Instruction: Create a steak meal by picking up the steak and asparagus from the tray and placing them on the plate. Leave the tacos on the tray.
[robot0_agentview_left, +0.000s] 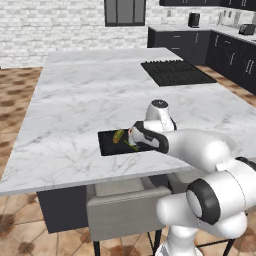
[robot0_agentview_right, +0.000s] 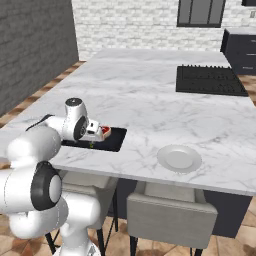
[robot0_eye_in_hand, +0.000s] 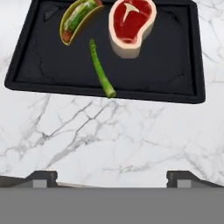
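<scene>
you're looking down on a flat black tray (robot0_eye_in_hand: 183, 65) with a low rim, sitting near the front edge of a white marble counter (robot0_eye_in_hand: 109, 131) veined in grey. on it lies the steak (robot0_eye_in_hand: 131, 24), a rounded red slab with a pale fat rim and a white t-shaped bone mark. beside it, apart, the asparagus (robot0_eye_in_hand: 100, 70) is a thin green stalk whose long axis runs from the tray's middle toward its near rim, cut end almost at the rim. the taco (robot0_eye_in_hand: 78, 17) is a folded yellow shell with green filling, tilted diagonally in the far corner. your gripper (robot0_eye_in_hand: 111, 177) hangs over bare marble short of the tray, jaws spread wide, gripping nothing. a round white plate (robot0_agentview_right: 179, 158) sits well apart from the tray. a ridged black stovetop (robot0_agentview_left: 175, 72), white brick walls and dark cabinets lie beyond.
</scene>
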